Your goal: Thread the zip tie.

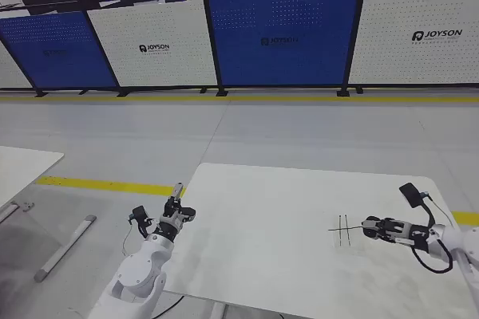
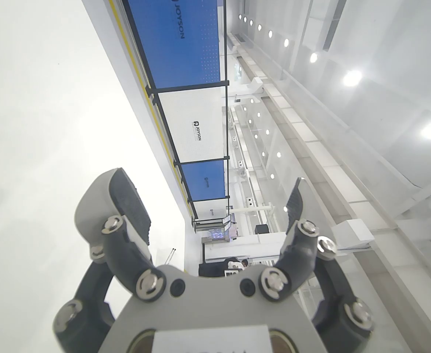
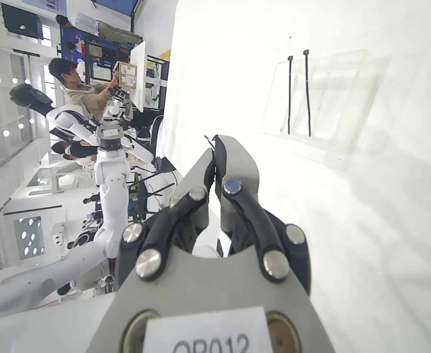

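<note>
Holding clear of the work, the left end effector (image 2: pixel 209 189) is spread wide with nothing between its pads (image 2: pixel 129 200). It sits at the edge of the bench (image 1: pixel 263 263), and all the task's things lie well apart from it, across the bench toward the other arm.

Just ahead of the right end effector (image 3: pixel 215 145) and a little to one side, two spare ties (image 3: pixel 306 93) lie side by side, not touching, on a clear tray (image 3: pixel 347 75).

The right end effector is closed tight. A thin black sliver shows at its tip in the wrist view. From above, a fine dark line runs out from that tip across the spare ties. This is judged to be the zip tie (image 1: pixel 356 228), pinched by one end and projecting forward. Its head and tail cannot be told apart.

Step in hand, by judgement: one tie is picked, no loop is formed, and threading is not yet begun.

The next move calls for bringing both end effectors together so the left can take the free end. The tail must then be lined up with the head's slot. That needs a fine, square alignment, since the strip is thin and likely to flex.
</note>
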Controlling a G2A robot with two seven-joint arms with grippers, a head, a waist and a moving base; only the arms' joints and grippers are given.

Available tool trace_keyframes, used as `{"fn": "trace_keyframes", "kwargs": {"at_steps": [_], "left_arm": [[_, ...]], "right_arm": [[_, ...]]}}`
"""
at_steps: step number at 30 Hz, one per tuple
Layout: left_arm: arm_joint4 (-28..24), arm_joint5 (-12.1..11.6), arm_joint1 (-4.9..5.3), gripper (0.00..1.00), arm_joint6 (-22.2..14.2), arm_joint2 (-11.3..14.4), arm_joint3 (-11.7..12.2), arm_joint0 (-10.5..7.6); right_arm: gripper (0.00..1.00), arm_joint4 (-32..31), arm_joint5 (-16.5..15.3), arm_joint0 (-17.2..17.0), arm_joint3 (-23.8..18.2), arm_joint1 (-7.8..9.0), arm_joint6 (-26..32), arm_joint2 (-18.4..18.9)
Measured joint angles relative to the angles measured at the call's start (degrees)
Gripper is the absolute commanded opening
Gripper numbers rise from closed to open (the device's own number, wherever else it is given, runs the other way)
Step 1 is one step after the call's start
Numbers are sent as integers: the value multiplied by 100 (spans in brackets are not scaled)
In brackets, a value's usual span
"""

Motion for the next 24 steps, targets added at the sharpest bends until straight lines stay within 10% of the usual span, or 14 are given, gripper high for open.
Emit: {"fn": "trace_keyframes", "kwargs": {"at_steps": [8,24], "left_arm": [[0,0,0,100,0,0,0,0],[-11,12,0,100,-69,14,-11,-14]], "right_arm": [[0,781,-904,-84,-195,-124,-768,-267],[0,895,-990,237,-56,-271,-1020,-880]]}}
